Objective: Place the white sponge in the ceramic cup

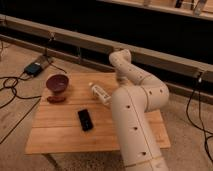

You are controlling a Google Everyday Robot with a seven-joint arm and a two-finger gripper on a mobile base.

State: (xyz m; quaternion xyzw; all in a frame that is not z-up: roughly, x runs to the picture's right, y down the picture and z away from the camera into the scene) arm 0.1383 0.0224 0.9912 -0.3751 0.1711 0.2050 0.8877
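Dark wall panels fill the upper part of the frame, with a pale horizontal ledge (75,36) running across them from the upper left down toward the right. Below lies a speckled floor, where black cables (14,84) loop at the left edge beside a small dark box (34,68). Another black cable (192,107) hangs at the right.

A light-coloured slatted wooden worktop (55,135) takes up the middle and lower left of the frame. On its upper left corner stands a dark maroon round bowl (57,83), upright, with a small reddish-brown lump (56,99) lying just beside it toward the lower edge. Near the centre lies a clear plastic bottle with a white label (100,93) on its side, its cap pointing to the upper left. A flat black rectangular device (85,120) lies lower down, apart from the bottle.

A cream-coloured jointed robot arm (132,127) rises from the bottom right of centre, bends at a thick elbow, reaches to the upper centre and turns downward behind its own large link. The tool is hidden there, just right of the bottle, so I cannot tell whether it is released, clenched or grasping anything.

The white sponge and the ceramic cup do not show on the exposed part of the worktop. The arm covers its right side, so I cannot tell where they are.
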